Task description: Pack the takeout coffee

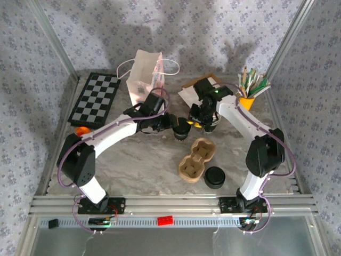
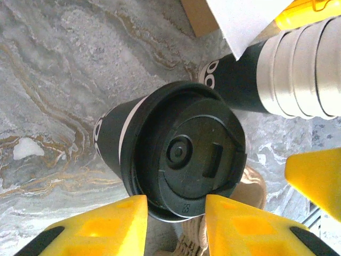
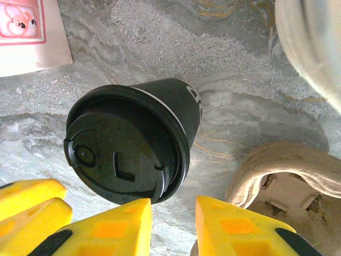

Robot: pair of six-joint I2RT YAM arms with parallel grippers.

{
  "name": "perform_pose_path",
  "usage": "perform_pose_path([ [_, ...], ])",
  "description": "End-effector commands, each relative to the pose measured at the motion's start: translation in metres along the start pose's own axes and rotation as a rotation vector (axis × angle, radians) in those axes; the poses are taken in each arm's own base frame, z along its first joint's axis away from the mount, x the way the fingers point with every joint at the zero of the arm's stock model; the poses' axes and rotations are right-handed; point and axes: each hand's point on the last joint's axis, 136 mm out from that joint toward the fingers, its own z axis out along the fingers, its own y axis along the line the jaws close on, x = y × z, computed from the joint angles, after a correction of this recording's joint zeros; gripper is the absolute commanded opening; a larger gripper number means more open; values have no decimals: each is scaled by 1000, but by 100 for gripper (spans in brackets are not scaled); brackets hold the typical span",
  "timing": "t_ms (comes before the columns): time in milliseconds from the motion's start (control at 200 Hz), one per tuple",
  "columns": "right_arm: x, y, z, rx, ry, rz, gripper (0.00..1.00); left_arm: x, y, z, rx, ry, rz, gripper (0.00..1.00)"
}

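Observation:
A black takeout coffee cup with a black lid stands mid-table between my two grippers. In the left wrist view its lid lies just beyond my left gripper, whose yellow jaws stand apart over the lid's near rim without clasping it. My right gripper is open beside the same cup, its left finger tip at the lid's edge and bare table in the gap. A second black cup sits under the right arm. A stack of black lids stands by the pulp cup carrier.
A white paper bag stands at the back. A chessboard lies at the left with an orange object beside it. A yellow holder of sticks is at the back right. Flat cardboard and paper lie behind the grippers.

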Motion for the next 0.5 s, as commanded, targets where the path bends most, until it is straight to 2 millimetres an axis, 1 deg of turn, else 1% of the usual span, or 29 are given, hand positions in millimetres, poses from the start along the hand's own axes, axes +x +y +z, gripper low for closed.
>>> perform_pose_path([
  [0,3,-2,9,14,38,-36,27,1,-5,1,-4,10,-10,33],
  [235,6,5,22,19,69,-65,23,-4,-5,11,-31,17,2,30],
  [495,12,-1,32,45,99,-70,20,-3,4,16,-72,28,9,29],
])
